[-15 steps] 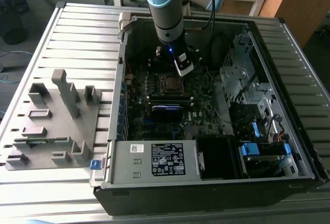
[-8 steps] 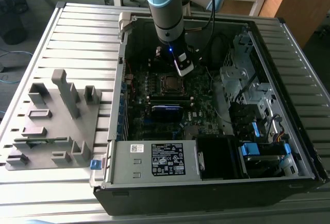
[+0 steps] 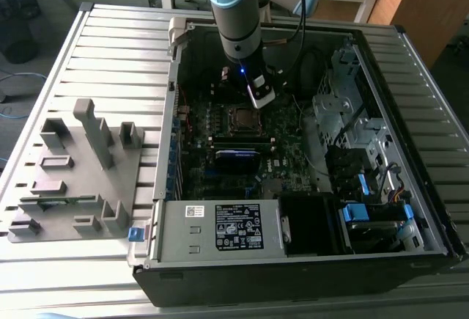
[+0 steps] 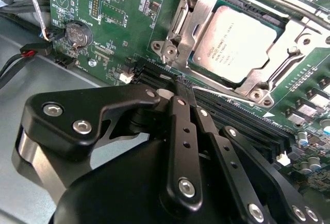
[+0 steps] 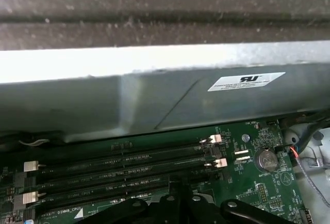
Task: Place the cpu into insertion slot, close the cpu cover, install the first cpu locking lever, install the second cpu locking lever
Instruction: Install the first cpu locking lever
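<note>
The cpu [image 4: 234,44] lies flat in the insertion slot [image 3: 241,118] on the green board, silver top up. The cpu cover [image 4: 192,18] is down over it, its metal frame around the chip's edges. A thin silver locking lever [image 4: 232,96] runs along the cover's near side, and another rod [image 4: 289,2] runs along the far side. My gripper [image 4: 184,85] is shut, its black fingertips at the end of the near lever; whether it pinches the lever I cannot tell. In the exterior view the gripper [image 3: 261,99] hangs just beside the socket. The first wrist view has the gripper [image 5: 180,193] above the memory slots.
Long black memory slots [image 5: 118,172] lie under the fingers. A coin cell [image 4: 77,33] sits on the board, and loose cables [image 4: 20,59] beside it. The case wall [image 5: 154,95] stands close. The power supply [image 3: 220,227], the drive cage [image 3: 352,114] and a grey fixture block [image 3: 73,172] surround the board.
</note>
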Motion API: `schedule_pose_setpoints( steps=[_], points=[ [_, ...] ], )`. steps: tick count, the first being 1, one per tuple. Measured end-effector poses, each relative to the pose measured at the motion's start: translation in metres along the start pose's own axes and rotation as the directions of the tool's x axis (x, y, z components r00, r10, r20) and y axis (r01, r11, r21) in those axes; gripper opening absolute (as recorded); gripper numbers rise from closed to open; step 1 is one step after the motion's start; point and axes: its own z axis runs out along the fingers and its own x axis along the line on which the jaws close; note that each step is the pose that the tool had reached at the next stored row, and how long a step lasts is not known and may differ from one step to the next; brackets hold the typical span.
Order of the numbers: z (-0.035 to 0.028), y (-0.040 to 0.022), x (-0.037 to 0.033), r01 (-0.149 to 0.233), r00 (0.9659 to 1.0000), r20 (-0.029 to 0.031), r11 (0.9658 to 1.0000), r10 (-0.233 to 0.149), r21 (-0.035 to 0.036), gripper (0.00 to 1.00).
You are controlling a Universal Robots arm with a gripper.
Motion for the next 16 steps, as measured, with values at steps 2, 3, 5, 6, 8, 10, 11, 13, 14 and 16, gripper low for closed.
schedule_pose_setpoints(
  steps=[2,3,5,6,8,10,11,13,14,16],
  points=[
    [0.0001,0.0004,0.0001,0.0,1.0,0.0005,1.0,0.0,0.0023,0.11],
    [0.0002,0.0005,0.0001,0.0,1.0,0.0008,1.0,0.0,0.0039,0.11],
    [0.0003,0.0008,0.0002,0.001,1.0,0.0014,1.0,-0.001,0.0083,0.11],
    [0.0003,0.0011,0.0002,0.002,1.0,0.0017,0.9999,-0.002,0.011,0.11],
    [0.0005,0.0018,0.0004,0.002,1.0,0.0021,0.9999,-0.002,0.0138,0.11],
    [0.0007,0.0024,0.0005,0.002,1.0,0.0023,0.9999,-0.002,0.0142,0.11],
    [0.0006,0.0027,0.0005,0.001,1.0,0.0024,0.9999,-0.001,0.0143,0.11],
    [0.0006,0.0032,0.0005,0.0,1.0,0.0028,0.9999,0.0,0.0143,0.11],
    [0.0005,0.0036,0.0005,0.0,1.0,0.0029,0.9999,0.0,0.0145,0.11],
    [0.0004,0.0045,0.0006,0.0,1.0,0.0034,0.9999,0.0,0.0163,0.11]
  ],
)
